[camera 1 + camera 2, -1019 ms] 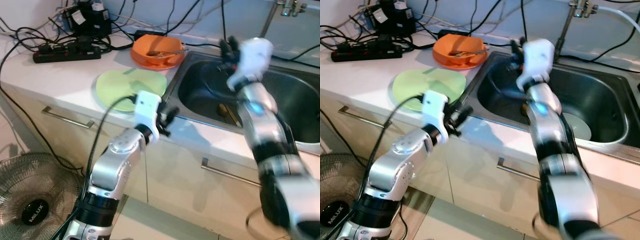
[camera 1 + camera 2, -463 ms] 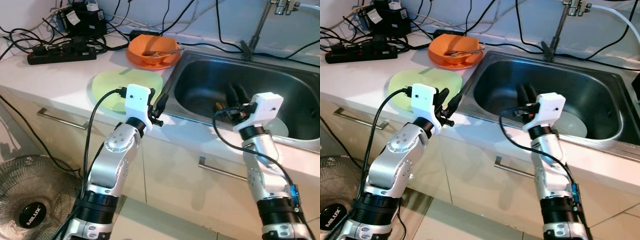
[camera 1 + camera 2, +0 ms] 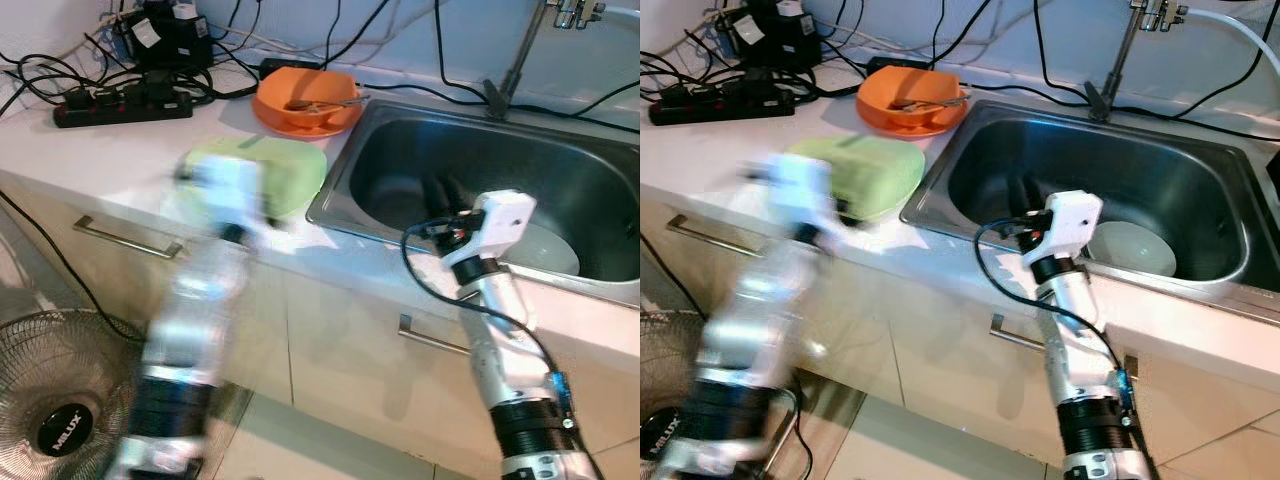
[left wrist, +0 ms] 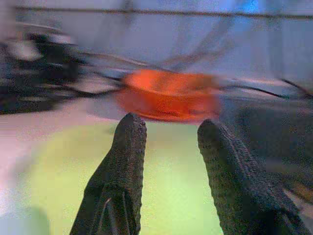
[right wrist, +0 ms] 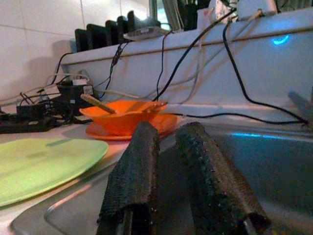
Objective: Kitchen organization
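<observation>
A pale green plate (image 3: 285,170) lies on the white counter (image 3: 110,150) beside the sink (image 3: 400,150). Behind it an orange bowl (image 3: 305,100) with a spoon in it sits on an orange plate. A white plate (image 3: 550,250) rests in the sink basin. My left arm (image 3: 205,260) is motion-blurred in front of the green plate; its gripper (image 4: 170,125) is open low over that plate, facing the orange bowl (image 4: 168,95). My right gripper (image 3: 440,192) hovers above the sink's front part, its fingers (image 5: 139,161) close together with nothing between them.
A black power strip (image 3: 120,100), a charger box (image 3: 165,35) and many cables crowd the counter's back left. The faucet pipe (image 3: 520,50) rises behind the sink. Drawer handles (image 3: 130,237) line the cabinet front. A floor fan (image 3: 60,420) stands at lower left.
My left arm has swung to the left and is now blurred. The right arm came down from high over the sink and has shifted a little left along its front edge.
</observation>
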You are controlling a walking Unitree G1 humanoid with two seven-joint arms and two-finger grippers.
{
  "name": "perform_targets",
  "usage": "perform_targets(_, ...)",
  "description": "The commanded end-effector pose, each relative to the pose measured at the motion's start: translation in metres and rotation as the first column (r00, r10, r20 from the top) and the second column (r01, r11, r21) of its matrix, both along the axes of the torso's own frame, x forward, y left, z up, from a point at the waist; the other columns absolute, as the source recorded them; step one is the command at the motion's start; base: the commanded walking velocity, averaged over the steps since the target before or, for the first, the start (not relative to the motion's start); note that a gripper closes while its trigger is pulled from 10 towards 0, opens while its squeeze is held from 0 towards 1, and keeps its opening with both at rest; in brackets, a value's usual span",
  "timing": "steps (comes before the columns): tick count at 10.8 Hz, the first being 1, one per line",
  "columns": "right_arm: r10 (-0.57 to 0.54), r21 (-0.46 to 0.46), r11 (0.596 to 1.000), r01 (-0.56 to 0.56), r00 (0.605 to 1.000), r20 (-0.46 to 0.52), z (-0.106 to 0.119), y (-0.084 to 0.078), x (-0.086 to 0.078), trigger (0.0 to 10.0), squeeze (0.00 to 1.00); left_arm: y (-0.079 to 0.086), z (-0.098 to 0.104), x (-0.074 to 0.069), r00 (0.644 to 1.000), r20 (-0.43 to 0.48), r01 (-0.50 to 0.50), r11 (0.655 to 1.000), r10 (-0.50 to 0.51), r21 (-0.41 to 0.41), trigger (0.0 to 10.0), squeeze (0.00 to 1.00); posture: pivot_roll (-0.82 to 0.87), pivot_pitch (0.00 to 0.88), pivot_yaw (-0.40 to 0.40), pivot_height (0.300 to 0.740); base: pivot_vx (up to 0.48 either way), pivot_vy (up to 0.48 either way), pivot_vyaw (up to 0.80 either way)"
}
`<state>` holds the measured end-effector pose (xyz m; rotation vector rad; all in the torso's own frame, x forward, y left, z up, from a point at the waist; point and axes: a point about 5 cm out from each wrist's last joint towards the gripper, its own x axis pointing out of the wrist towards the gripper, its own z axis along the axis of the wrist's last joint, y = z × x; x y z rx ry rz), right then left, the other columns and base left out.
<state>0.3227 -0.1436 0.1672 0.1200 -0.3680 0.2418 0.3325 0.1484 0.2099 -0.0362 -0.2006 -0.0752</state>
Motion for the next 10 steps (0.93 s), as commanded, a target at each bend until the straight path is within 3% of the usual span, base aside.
perform_targets(1, 0.008, -0.001, 1.000, -0.008, 0.999, -0.034, -0.006, 0.003, -0.001, 10.0, 0.00, 0.007, 0.005, 0.001, 0.999, 0.014, -0.033, 0.999, 0.033, -0.007, 10.0, 0.00, 0.22, 0.066, 0.004, 0.740, 0.000, 0.000, 0.00)
perform_targets(2, 0.013, 0.003, 1.000, -0.013, 0.999, -0.045, -0.009, 0.006, -0.001, 10.0, 0.00, 0.031, 0.006, 0.003, 0.995, -0.009, -0.100, 0.995, 0.100, -0.022, 10.0, 1.00, 0.23, 0.063, 0.008, 0.740, 0.000, 0.000, 0.00)
perform_targets(4, 0.014, 0.009, 1.000, -0.014, 0.998, -0.061, -0.014, 0.009, -0.002, 10.0, 0.00, 0.081, 0.002, 0.002, 0.973, -0.111, -0.216, 0.971, 0.204, -0.106, 10.0, 1.00, 0.24, 0.058, 0.011, 0.740, 0.000, 0.000, 0.00)
perform_targets(5, 0.017, 0.010, 1.000, -0.016, 0.998, -0.062, -0.014, 0.010, -0.001, 10.0, 0.00, 0.095, -0.002, 0.002, 0.967, -0.177, -0.213, 0.963, 0.183, -0.165, 10.0, 1.00, 0.24, 0.057, 0.009, 0.740, 0.000, 0.000, 0.00)
perform_targets(6, 0.017, 0.010, 1.000, -0.016, 0.998, -0.062, -0.013, 0.011, 0.000, 10.0, 0.00, 0.097, -0.002, 0.003, 0.961, -0.218, -0.212, 0.959, 0.170, -0.188, 10.0, 0.00, 0.24, 0.062, 0.006, 0.740, 0.000, 0.000, 0.00)
perform_targets(8, 0.015, 0.010, 1.000, -0.014, 0.998, -0.060, -0.012, 0.011, 0.001, 10.0, 0.00, 0.093, -0.003, 0.006, 0.961, -0.271, -0.140, 0.944, 0.057, -0.298, 10.0, 0.00, 0.24, 0.068, 0.006, 0.740, 0.000, 0.000, 0.00)
perform_targets(10, 0.011, 0.007, 1.000, -0.010, 0.998, -0.063, -0.012, 0.009, 0.001, 10.0, 0.00, 0.091, 0.002, 0.008, 0.957, -0.289, -0.094, 0.942, -0.003, -0.322, 10.0, 0.00, 0.23, 0.073, 0.008, 0.740, 0.000, 0.000, 0.00)
